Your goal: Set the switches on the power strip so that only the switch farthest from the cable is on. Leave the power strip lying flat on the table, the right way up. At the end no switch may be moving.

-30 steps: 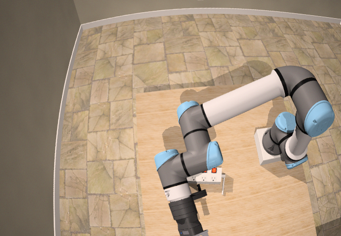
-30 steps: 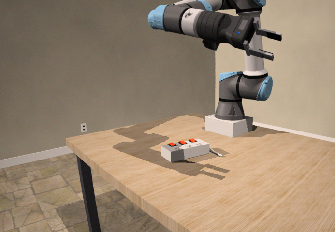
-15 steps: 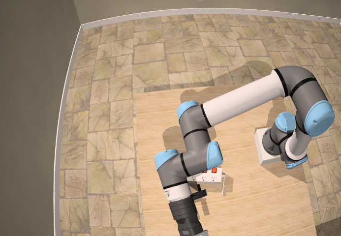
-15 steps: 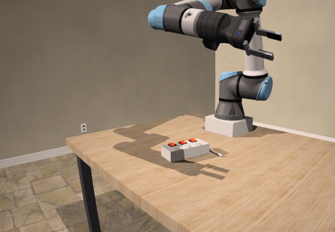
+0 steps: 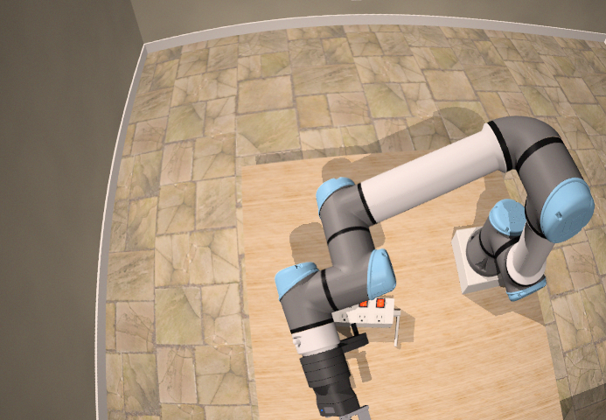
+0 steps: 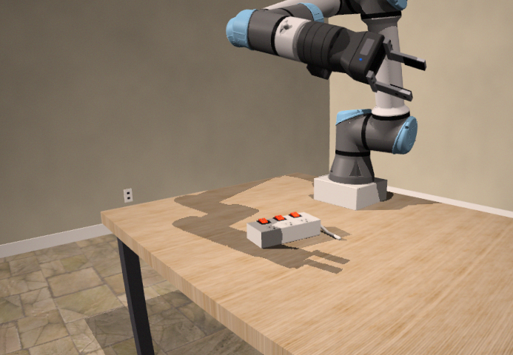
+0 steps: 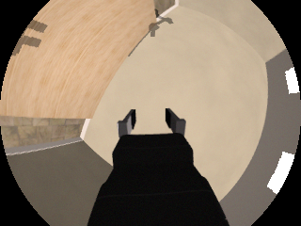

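A white power strip [image 6: 283,229] lies flat on the wooden table, right way up, with three orange-red rocker switches [image 6: 279,217] along its top. Its short cable [image 6: 331,233] leaves the right end. In the overhead view the strip [image 5: 368,312] is partly hidden under my arm, and only two switches show. My gripper [image 6: 408,79] is open and empty, held high above the table and pointing sideways, well above and to the right of the strip. In the wrist view the two fingers face the wall, and the strip is not in sight.
My arm's white base block [image 6: 349,191] stands on the table behind the strip. The table's left edge [image 6: 156,246] is near the strip, with one dark leg [image 6: 133,293] under that corner. A wall socket [image 6: 127,194] sits on the far wall.
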### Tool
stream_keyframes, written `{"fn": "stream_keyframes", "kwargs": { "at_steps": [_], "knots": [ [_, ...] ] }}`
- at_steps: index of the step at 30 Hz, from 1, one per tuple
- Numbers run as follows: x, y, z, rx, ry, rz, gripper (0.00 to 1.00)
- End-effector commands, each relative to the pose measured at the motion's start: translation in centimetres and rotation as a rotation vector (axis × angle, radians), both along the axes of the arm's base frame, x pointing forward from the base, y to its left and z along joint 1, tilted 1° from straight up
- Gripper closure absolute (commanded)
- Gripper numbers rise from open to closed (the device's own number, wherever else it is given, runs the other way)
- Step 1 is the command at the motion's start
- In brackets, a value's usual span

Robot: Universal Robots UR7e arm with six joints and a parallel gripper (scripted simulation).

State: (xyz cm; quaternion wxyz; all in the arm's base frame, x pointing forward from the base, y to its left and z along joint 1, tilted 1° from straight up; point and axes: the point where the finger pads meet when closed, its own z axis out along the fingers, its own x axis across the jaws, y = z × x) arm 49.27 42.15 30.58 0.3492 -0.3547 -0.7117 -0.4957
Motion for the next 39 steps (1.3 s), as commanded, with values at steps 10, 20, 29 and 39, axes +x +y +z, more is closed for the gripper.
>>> {"fn": "stream_keyframes", "kwargs": {
  "at_steps": [10, 20, 29, 39],
  "knots": [
    [-0.7, -4.8, -5.3, -0.206, 0.2, -0.099, 0.0],
    [-1.5, -9.9, -10.3, -0.401, 0.397, -0.244, 0.0],
    [-2.6, -16.2, -15.6, -0.61, 0.618, -0.471, 0.0],
    [-3.9, -23.0, -20.4, -0.79, 0.829, -0.762, 0.0]
  ]
}}
